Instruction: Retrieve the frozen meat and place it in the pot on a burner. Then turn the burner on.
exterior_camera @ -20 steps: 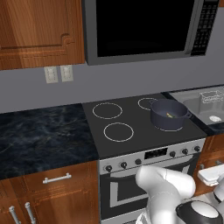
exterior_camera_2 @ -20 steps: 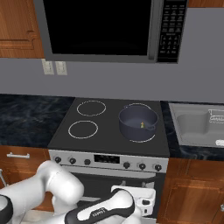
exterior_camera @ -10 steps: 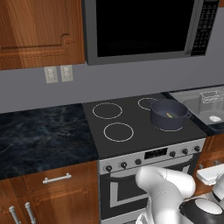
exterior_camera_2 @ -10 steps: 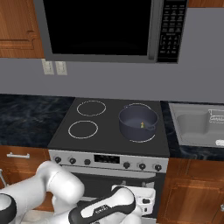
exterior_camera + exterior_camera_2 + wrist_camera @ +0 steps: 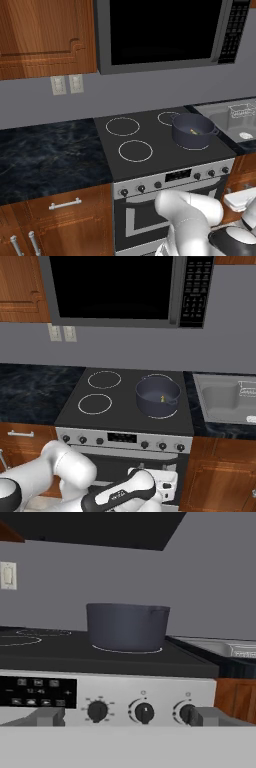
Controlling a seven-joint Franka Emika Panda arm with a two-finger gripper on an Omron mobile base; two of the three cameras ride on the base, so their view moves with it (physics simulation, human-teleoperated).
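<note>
Meat in pot; knob is next.
Thin greenish-yellow scrap of frozen meat [image 5: 162,399] lies inside the round dark blue-grey pot [image 5: 157,395] on its white-ringed burner [image 5: 126,649]. Gripper [image 5: 126,717], jaws wide and empty, faces the small, stiff black stove knobs [image 5: 144,712] below the pot; likely best pinched across the ridge.

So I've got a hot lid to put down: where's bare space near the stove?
The dark counter left of the cooktop is bare. Both left burner rings are free. The right side is crowded: the pot covers a ring, with the sink alongside.
</note>
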